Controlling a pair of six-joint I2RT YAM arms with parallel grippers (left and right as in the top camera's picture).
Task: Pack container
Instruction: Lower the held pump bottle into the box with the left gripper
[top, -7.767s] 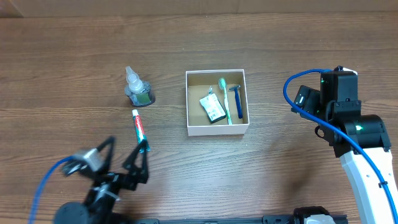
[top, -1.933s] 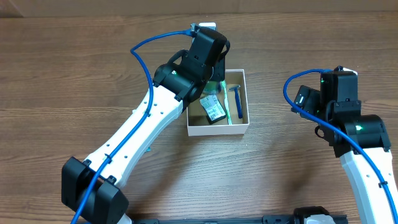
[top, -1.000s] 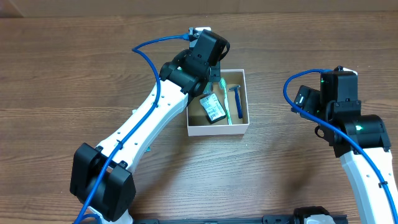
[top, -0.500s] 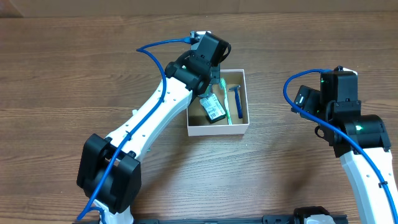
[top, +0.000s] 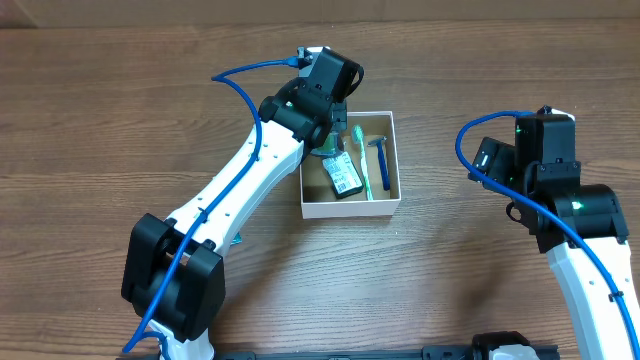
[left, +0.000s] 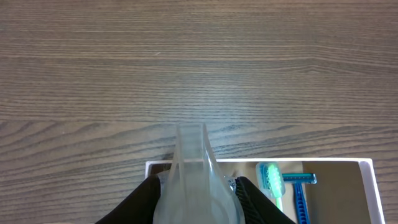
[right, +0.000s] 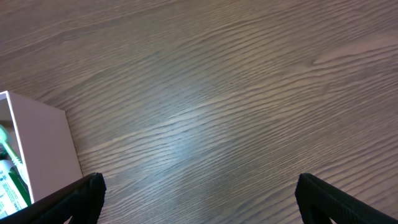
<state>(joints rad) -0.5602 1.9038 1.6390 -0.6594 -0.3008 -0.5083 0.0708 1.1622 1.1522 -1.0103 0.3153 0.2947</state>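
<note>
The container is a white-walled box with a brown inside, at the table's middle. In it lie a green toothbrush, a blue razor and a small printed packet. My left gripper hangs over the box's far-left corner, shut on a clear plastic bottle. The bottle's neck sticks out past the black fingers in the left wrist view, with the container's rim, toothbrush and razor below it. My right gripper stands open and holds nothing, to the right of the container.
The left arm reaches diagonally from the front left across the table to the box. The right arm stands at the right side. Bare wood lies behind the box and between the box and the right arm.
The left gripper with the bottle has moved a long way back and right, to over the box's far-left corner. The right arm has not moved.
</note>
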